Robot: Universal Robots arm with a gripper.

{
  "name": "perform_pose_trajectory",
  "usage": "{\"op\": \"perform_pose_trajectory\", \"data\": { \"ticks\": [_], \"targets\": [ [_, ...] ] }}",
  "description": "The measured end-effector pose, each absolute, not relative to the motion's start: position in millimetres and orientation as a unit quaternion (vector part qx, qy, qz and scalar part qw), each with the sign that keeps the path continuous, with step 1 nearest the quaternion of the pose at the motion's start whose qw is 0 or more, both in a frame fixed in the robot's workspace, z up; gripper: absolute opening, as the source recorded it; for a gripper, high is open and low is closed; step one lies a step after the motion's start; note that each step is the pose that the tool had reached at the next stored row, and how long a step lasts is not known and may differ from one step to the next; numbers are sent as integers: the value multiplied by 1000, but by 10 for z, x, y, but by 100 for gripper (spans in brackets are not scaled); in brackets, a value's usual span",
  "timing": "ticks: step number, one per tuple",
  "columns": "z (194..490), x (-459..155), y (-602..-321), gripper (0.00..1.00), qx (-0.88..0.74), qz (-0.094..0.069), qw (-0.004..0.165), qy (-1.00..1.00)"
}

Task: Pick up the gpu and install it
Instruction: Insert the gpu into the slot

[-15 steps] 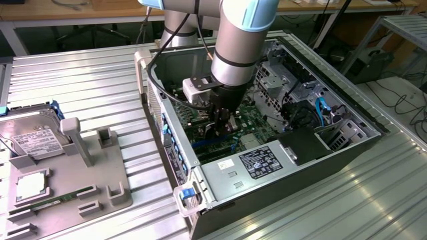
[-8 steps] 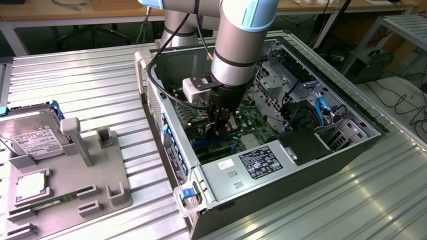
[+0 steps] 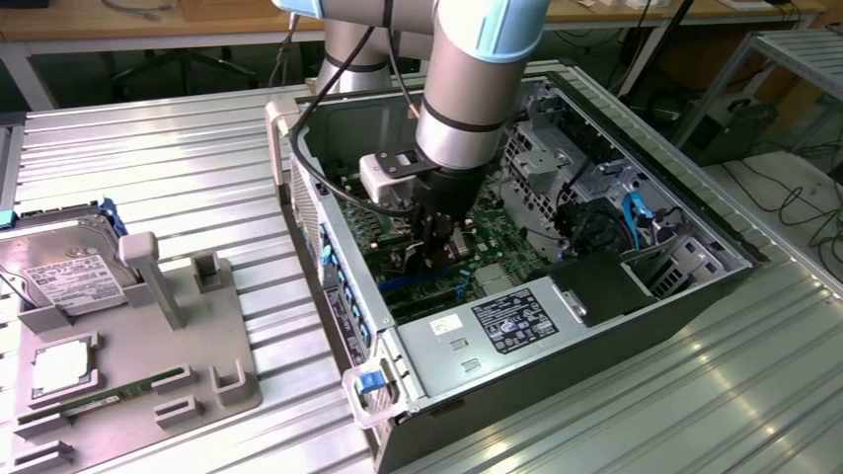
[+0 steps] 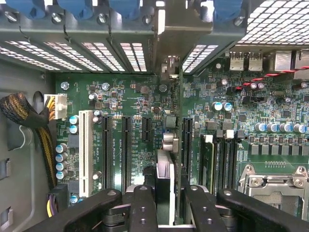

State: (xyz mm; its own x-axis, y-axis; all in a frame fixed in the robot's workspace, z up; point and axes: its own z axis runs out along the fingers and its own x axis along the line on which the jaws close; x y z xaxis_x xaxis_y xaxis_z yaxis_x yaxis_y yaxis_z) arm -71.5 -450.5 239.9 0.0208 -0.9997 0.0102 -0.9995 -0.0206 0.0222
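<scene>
Nearest in the exterior view, the computer case [image 3: 527,326] lies open on the worktop [image 3: 172,158]; the claw [image 3: 435,252] reaches down inside it; in the wrist view its fingers [image 4: 145,208] clamp the gpu [image 4: 165,181] edge-on above the motherboard [image 4: 130,101]; a good seating, I judge, needs the card square over its slot.

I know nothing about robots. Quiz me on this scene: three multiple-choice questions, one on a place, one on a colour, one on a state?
1. Where is the claw? A) over a keyboard B) inside the computer case C) on the floor
2. The odd-coloured long slot on the motherboard is: A) red B) yellow C) white
3. The claw is: A) closed on the gpu B) open and empty C) holding a screwdriver
Answers: B, it reaches into the case; C, black slots stand beside it; A, its fingers flank the card.
</scene>
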Motion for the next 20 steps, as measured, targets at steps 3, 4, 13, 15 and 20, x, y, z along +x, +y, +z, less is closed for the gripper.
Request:
{"op": "perform_pose_trajectory", "data": {
  "ticks": [3,4,13,15,20],
  "targets": [
    [2397,-717,-4504,28,714,-4,11,-700],
    [2397,-717,-4503,28,714,-4,11,-700],
    [2401,-723,-4497,28,714,0,7,-700],
    [2401,-728,-4495,28,714,1,7,-700],
    [2409,-733,-4491,28,714,3,4,-700]
  ]
}}
